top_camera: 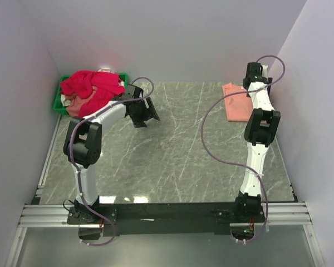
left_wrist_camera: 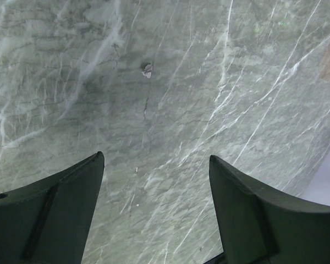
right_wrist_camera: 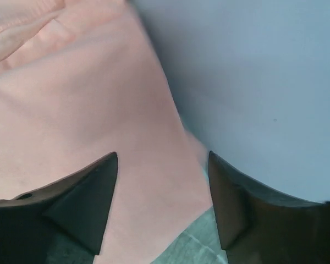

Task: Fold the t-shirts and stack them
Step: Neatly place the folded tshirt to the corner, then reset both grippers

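Right gripper (right_wrist_camera: pixel 162 160) was open over the peach shirt (right_wrist_camera: pixel 71 99) | left gripper (left_wrist_camera: pixel 155 159) was open, pink shirts (top_camera: pixel 92 86) piled near it | wall (right_wrist_camera: pixel 253 82) sat close, so a grab might bump it

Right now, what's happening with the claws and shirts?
Left claw open, over table. Right claw open, above peach shirt. Crimson shirts heaped in green bin. Nothing in the way.

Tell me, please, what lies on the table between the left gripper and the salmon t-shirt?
Only bare marble table; the top view shows nothing between the left gripper and the salmon t-shirt, except the right arm's cable arcing above.
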